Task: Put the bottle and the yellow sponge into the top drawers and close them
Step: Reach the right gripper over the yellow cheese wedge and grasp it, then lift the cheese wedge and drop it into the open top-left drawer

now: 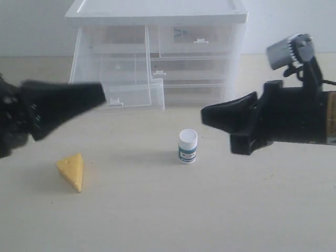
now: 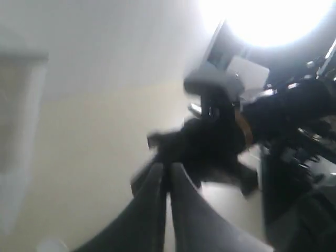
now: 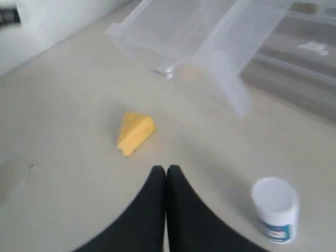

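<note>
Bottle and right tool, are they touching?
Apart. The right wrist view shows bare table between the bottle and the right tool.

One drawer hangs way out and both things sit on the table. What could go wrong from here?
1. The pulled-out top drawer slopes down toward the table; a push from the left gripper might jam it.
2. The bottle stands upright and small; the right gripper, fingers together, could knock it over.
</note>
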